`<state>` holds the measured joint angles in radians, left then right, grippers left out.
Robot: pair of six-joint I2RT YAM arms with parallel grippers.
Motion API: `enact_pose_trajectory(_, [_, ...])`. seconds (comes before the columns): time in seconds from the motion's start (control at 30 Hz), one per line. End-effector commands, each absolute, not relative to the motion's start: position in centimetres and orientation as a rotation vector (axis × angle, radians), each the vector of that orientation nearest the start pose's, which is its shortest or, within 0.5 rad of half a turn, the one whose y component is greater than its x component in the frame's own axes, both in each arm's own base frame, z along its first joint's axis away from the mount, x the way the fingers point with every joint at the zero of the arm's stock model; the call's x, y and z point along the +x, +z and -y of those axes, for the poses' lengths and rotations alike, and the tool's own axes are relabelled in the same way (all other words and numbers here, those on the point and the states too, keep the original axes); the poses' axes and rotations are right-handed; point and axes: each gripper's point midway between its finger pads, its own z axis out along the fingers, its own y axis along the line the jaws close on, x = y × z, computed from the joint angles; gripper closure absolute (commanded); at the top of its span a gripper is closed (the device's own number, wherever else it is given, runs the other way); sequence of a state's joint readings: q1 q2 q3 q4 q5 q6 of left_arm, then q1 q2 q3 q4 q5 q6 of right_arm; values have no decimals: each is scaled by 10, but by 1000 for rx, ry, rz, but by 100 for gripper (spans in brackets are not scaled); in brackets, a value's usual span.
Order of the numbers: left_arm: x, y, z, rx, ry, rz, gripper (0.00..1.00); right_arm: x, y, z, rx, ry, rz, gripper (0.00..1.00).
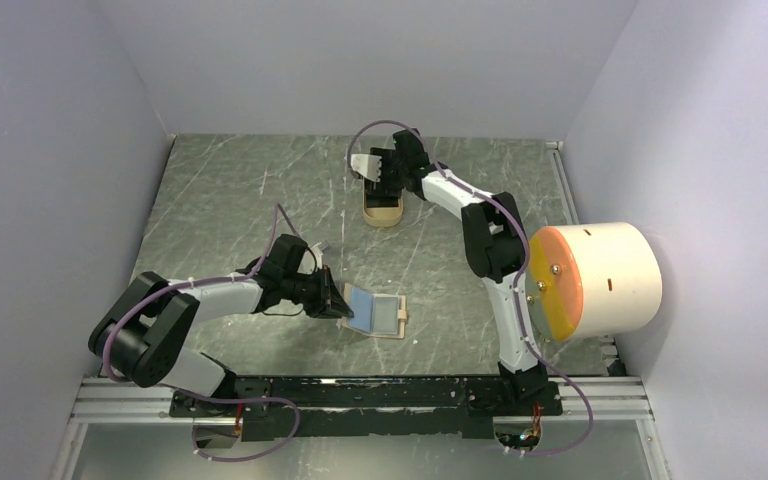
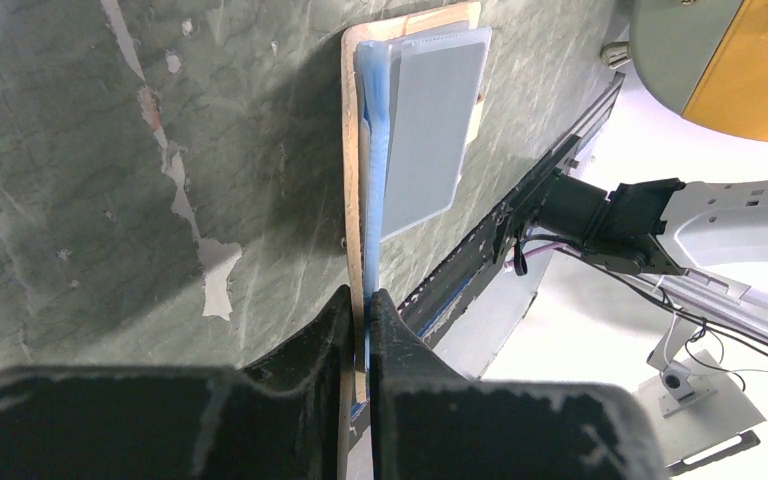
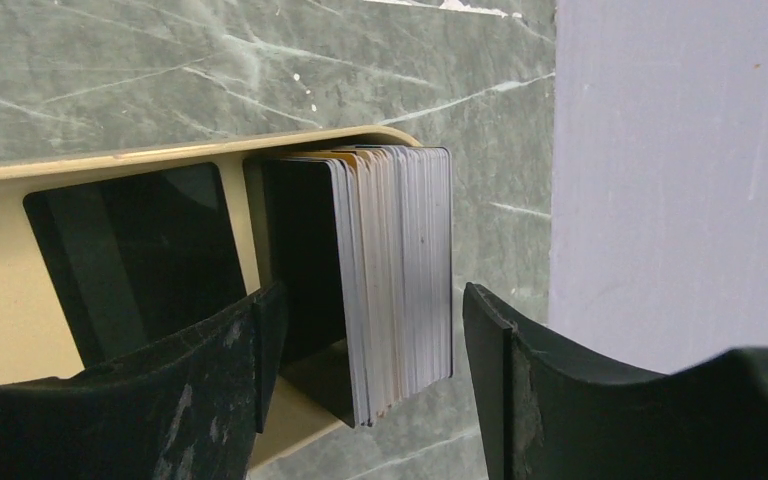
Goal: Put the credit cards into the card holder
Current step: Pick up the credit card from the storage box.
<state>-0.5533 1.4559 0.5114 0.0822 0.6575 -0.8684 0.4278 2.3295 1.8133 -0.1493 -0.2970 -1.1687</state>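
Both low: left jaws clenched on card holder (image 1: 375, 312) edge; right jaws released astride credit cards (image 3: 400, 270), far tray (image 1: 383, 212).

The left arm (image 1: 210, 295) lay low over the tabletop (image 1: 230, 190), its elbow folded back at the near left and its forearm reaching right toward the middle. Its pincer (image 2: 365, 300) was rolled onto its side, jaws pressed tight on the left edge of the card holder (image 2: 430, 120). The right arm (image 1: 500, 250) rose from the near right and stretched far and leftward, its pincer (image 3: 372, 300) slanting down and leftward, jaws spread wide.
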Motion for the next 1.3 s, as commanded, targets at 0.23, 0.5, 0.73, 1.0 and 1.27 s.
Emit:
enact_pose_trajectory(0.23, [179, 57, 269, -55, -1372, -2686, 89, 588, 81, -280, -1671, -164, -1370, 46])
enact_pose_trajectory(0.5, [179, 58, 270, -55, -1385, -2677, 88, 586, 98, -278, -1642, -172, -1362, 49])
enact_pose_trajectory(0.73, [179, 61, 271, -55, -1396, -2666, 88, 584, 104, -277, -1645, -179, -1361, 51])
enact_pose_trajectory(1.0, [177, 59, 270, -59, -1400, -2668, 88, 581, 105, -276, -1659, -166, -1366, 57])
enact_pose_trajectory(1.27, [179, 61, 271, -49, -1398, -2665, 88, 582, 111, -276, -1658, -171, -1359, 66])
